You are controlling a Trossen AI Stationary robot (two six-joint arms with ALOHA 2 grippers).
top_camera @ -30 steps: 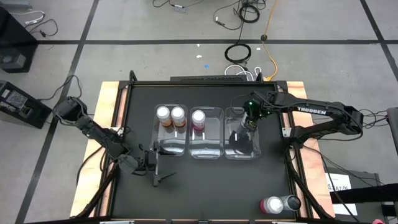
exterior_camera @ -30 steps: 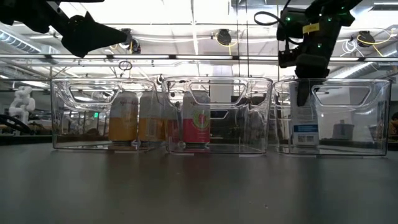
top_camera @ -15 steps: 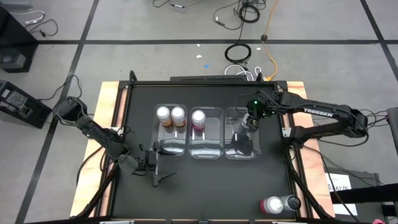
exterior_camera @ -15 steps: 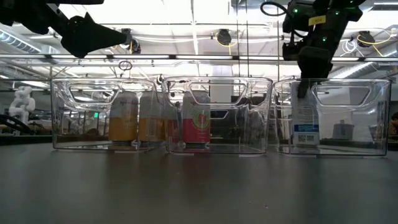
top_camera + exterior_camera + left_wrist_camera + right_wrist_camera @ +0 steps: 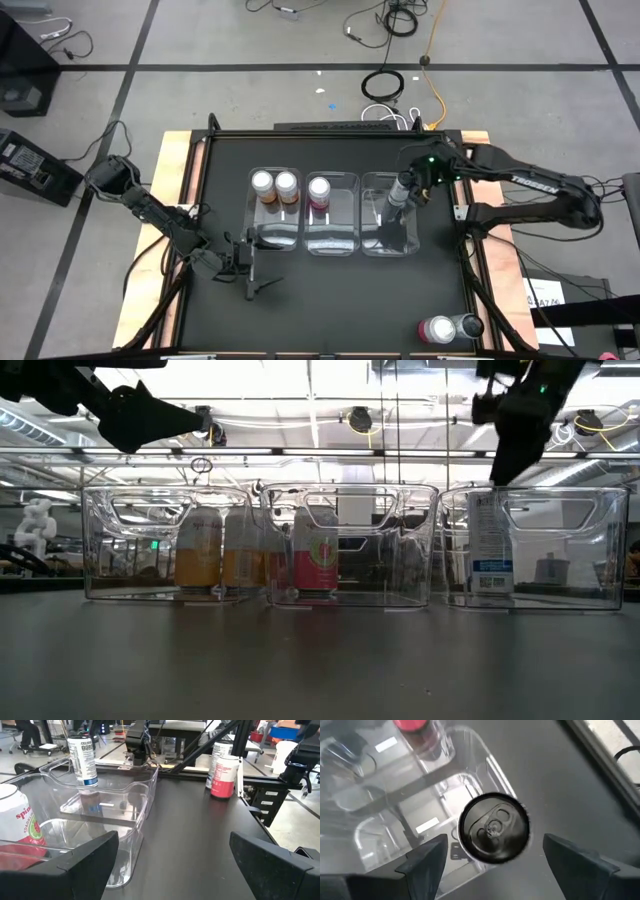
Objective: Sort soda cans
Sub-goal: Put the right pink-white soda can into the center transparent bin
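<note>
**Sorting step: a can standing in the right-hand bin, released.**
The right hand point(image 5: 412, 190), right of centre in the high view, is hovering with fingers spread and empty above the white-and-blue, black-topped cylindrical soda can point(image 5: 493, 831). That can is standing upright, long axis vertical, top facing up, inside the rightmost clear rectangular plastic bin point(image 5: 412, 243). Judging by this, placement is finished; the next move calls for fetching the two cans point(image 5: 450, 328) at the lower right of the black table point(image 5: 340, 300). The left hand point(image 5: 252, 268) is waiting at lower left, fully open and empty.
</note>
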